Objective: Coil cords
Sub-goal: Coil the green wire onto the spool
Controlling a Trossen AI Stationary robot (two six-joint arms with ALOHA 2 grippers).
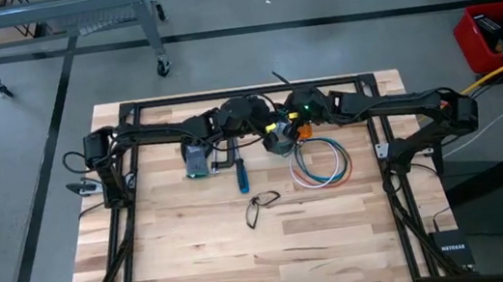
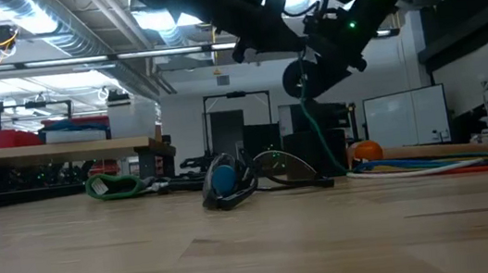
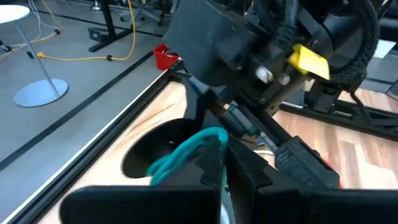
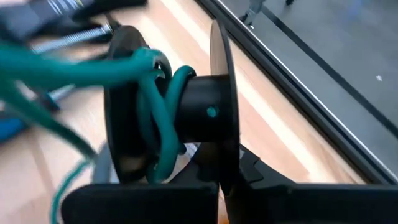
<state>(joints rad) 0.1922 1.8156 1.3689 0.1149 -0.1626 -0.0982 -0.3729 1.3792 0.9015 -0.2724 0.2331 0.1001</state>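
The cords point(image 1: 321, 163), a loose ring of white, blue and red wires, lie flat on the table right of centre, and no gripper touches them; they also show in the low view point(image 2: 443, 164). Both grippers meet above the table's far centre. My right gripper point(image 4: 219, 186) is shut on a black spool point(image 4: 205, 112) wound with green cord point(image 4: 155, 124). The spool is lifted in the low view point(image 2: 296, 81), and the green cord point(image 2: 318, 132) hangs from it to the table. My left gripper point(image 3: 227, 171) is shut on the green cord point(image 3: 186, 149) next to the spool. My left gripper pinches the green cord point(image 3: 211, 138) between its two fingers where it leaves the spool, coming from the table's left. The cord runs on in a slack curve past the fingers. My right gripper pinches the rim of one spool flange point(image 4: 221, 158) between its two fingers, coming from the table's right. The spool is lifted clear of the table with its axis about level, and the green cord is looped around its hub.
A blue-handled tool point(image 1: 242, 173), a pair of glasses point(image 1: 260, 206) and a grey-green object point(image 1: 197, 158) lie left of the cords. An orange ball point(image 2: 367, 151) sits near the cords. A green coil point(image 2: 115, 185) lies at the far left. A black frame point(image 1: 226, 96) borders the table.
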